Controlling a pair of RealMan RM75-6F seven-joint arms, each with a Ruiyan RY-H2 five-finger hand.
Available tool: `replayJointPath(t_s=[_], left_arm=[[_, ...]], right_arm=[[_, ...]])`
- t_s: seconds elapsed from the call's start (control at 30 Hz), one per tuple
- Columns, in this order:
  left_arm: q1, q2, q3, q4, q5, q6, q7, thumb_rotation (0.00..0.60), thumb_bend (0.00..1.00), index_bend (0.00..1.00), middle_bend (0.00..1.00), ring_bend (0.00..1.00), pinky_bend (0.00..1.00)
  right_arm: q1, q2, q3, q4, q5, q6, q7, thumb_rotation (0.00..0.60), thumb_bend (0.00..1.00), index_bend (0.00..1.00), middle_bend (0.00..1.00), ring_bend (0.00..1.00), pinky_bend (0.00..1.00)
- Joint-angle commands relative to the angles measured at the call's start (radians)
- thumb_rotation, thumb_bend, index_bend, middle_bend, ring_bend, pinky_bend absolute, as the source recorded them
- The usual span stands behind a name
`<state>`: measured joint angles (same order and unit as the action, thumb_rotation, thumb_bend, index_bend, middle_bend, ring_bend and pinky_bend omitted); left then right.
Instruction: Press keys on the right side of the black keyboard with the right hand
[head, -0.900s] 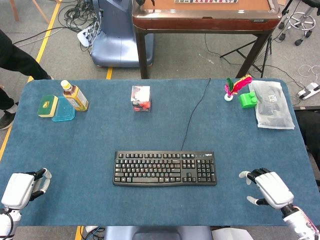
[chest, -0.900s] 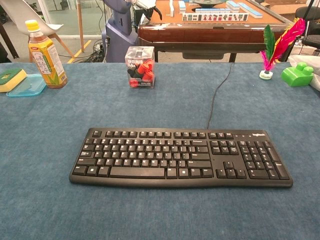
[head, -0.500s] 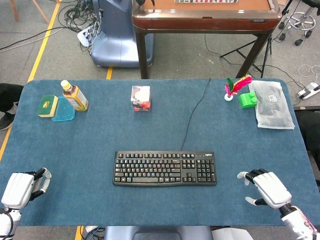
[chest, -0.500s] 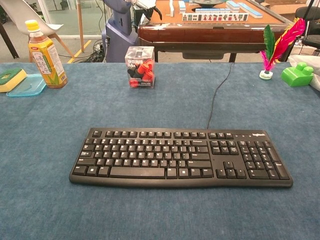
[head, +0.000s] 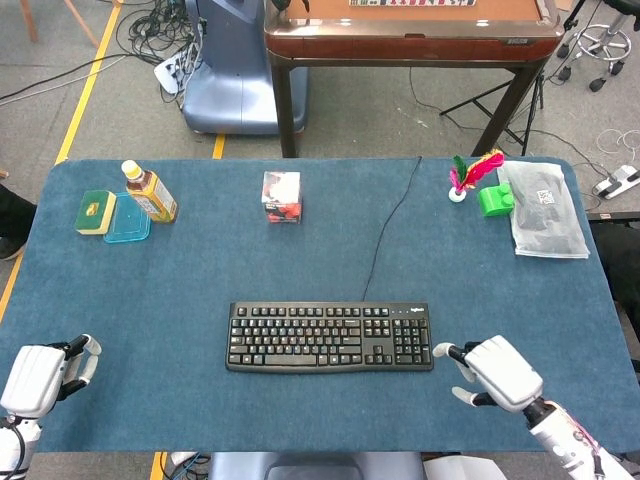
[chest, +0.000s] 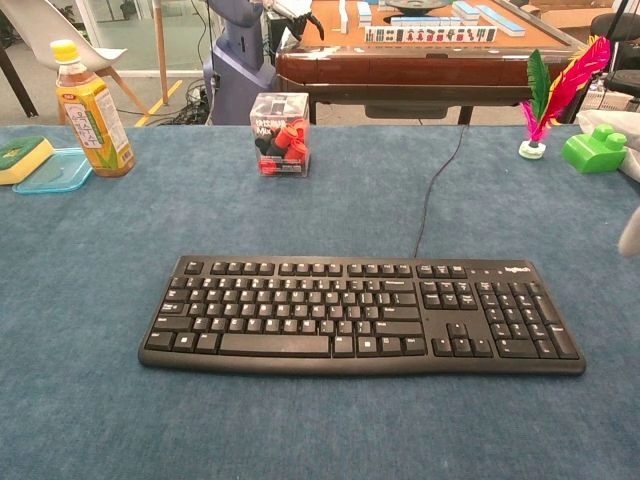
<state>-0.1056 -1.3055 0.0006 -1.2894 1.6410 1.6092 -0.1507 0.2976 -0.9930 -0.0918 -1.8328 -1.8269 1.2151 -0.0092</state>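
Note:
The black keyboard (head: 330, 337) lies in the middle of the blue table, its number pad (chest: 515, 316) at its right end and its cable running away to the far edge. My right hand (head: 493, 372) hovers just right of the keyboard's right end, fingers apart, holding nothing and touching no key. In the chest view only a blurred fingertip (chest: 630, 232) of it shows at the right edge. My left hand (head: 40, 377) hovers over the table's near left corner, away from the keyboard, empty with its fingers loosely apart.
A tea bottle (head: 150, 192), a sponge (head: 96, 211) and a blue lid (head: 128, 224) sit at the far left. A small clear box (head: 282, 196) stands behind the keyboard. A feather shuttlecock (head: 463, 177), a green block (head: 494, 199) and a plastic bag (head: 545, 210) occupy the far right.
My right hand has moved left toward the keyboard's right end, and its fingertip now enters the chest view. The left hand has stayed put.

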Motion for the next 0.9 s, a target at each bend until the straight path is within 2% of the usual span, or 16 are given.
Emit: replayJointPath(t_s=[0.03, 0.23, 0.43, 0.6, 0.9], left_arm=[[0.000, 0.002, -0.002, -0.001, -0.004, -0.002, 0.000, 0.600, 0.39, 0.55, 0.89, 0.80, 0.91], [0.003, 0.009, -0.005, -0.007, -0.006, 0.005, -0.005, 0.600, 0.39, 0.53, 0.89, 0.80, 0.91], [0.005, 0.014, -0.008, -0.011, -0.010, 0.006, -0.008, 0.600, 0.39, 0.53, 0.89, 0.80, 0.91], [0.005, 0.020, -0.007, -0.019, -0.008, 0.006, -0.003, 0.600, 0.39, 0.53, 0.89, 0.80, 0.91], [0.006, 0.022, -0.006, -0.024, -0.008, 0.004, -0.006, 0.600, 0.39, 0.53, 0.89, 0.80, 0.91]], right_arm=[[0.045, -0.009, 0.029, -0.051, -0.008, -0.049, -0.061, 0.600, 0.34, 0.36, 0.85, 0.78, 1.00], [0.105, -0.037, 0.066, -0.122, 0.023, -0.145, -0.193, 0.600, 0.69, 0.36, 1.00, 0.95, 1.00], [0.172, -0.081, 0.110, -0.171, 0.124, -0.269, -0.297, 0.600, 0.90, 0.36, 1.00, 1.00, 1.00], [0.245, -0.119, 0.152, -0.180, 0.241, -0.377, -0.371, 0.600, 0.98, 0.36, 1.00, 1.00, 1.00], [0.336, -0.209, 0.188, -0.165, 0.485, -0.465, -0.563, 0.600, 0.99, 0.36, 1.00, 1.00, 1.00]])
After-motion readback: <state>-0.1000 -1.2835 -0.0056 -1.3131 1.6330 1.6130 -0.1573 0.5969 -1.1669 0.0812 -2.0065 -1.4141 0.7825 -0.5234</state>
